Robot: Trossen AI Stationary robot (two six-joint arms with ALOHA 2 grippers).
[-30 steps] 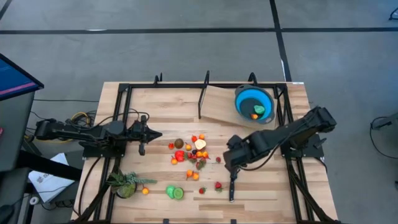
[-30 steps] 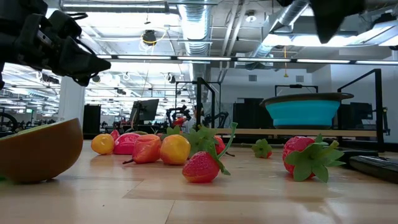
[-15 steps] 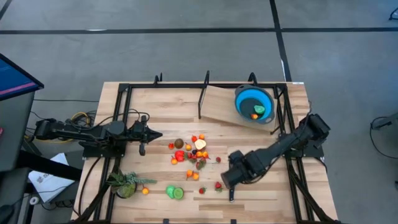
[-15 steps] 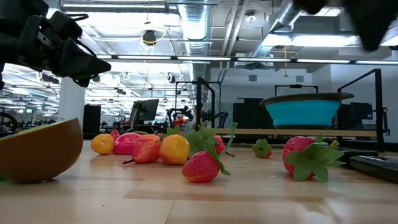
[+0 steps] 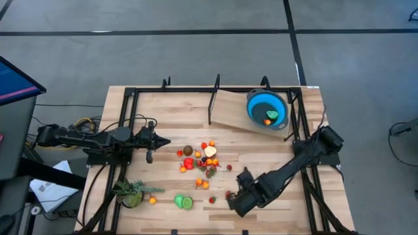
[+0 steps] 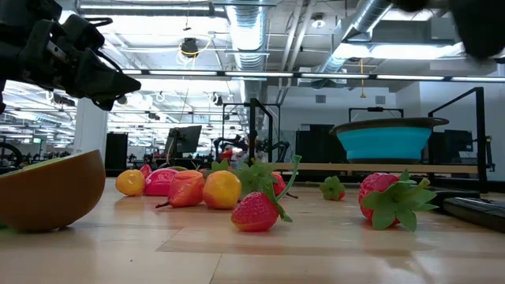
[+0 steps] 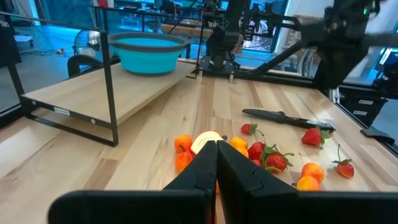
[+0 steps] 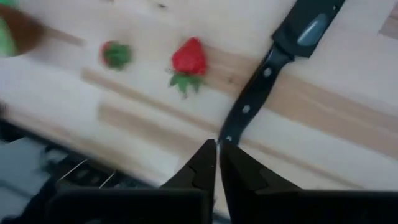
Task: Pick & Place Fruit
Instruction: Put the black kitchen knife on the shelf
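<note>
The left gripper [image 5: 161,140] hung at the table's [image 5: 261,147] left side with its fingers pressed together, holding nothing. Just to its right, the fruit [image 5: 199,160] lay scattered mid-table, a few pieces already in the blue bowl [image 5: 266,108] on the raised board. Further right, near the front edge, the right gripper [image 8: 217,147] hovered, fingers nearly together, over the knife [image 8: 273,74] beside a strawberry [image 8: 188,59].

The fruit [image 5: 199,160] is scattered at the centre of the counter [image 5: 176,111]. The right tool [image 5: 234,202] is positioned near the counter's near edge, right of centre. The left tool [image 5: 151,140] is positioned left of the fruit. The blue bowl [image 5: 266,108] is located far right.
</note>
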